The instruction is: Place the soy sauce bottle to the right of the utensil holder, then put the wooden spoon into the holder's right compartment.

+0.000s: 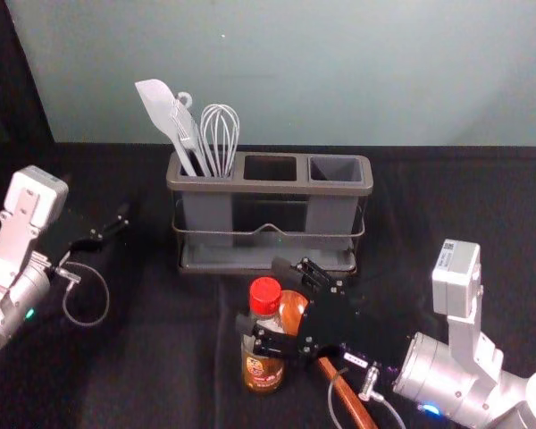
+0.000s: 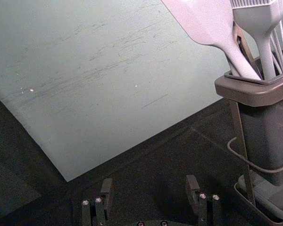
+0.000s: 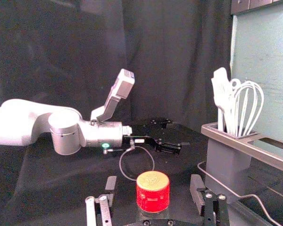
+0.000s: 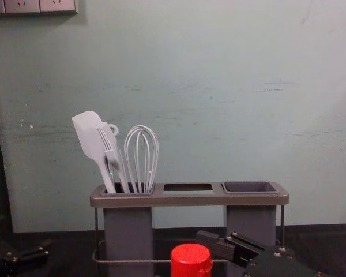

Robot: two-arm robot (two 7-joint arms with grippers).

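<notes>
Right gripper (image 1: 262, 295) open, astride soy sauce bottle (image 1: 263, 372), at six o'clock from utensil holder (image 1: 270, 188). Close evenly, lift upright, clear wooden spoon (image 1: 348, 394) before swinging toward three o'clock. Left gripper (image 2: 150, 184) idle, open, nine o'clock.

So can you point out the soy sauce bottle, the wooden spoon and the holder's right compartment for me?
Soy sauce bottle (image 1: 263, 368): head view, on its label.
Wooden spoon (image 1: 347, 394): head view, on its handle.
Right compartment (image 4: 251, 220): chest view, on its front wall.
</notes>
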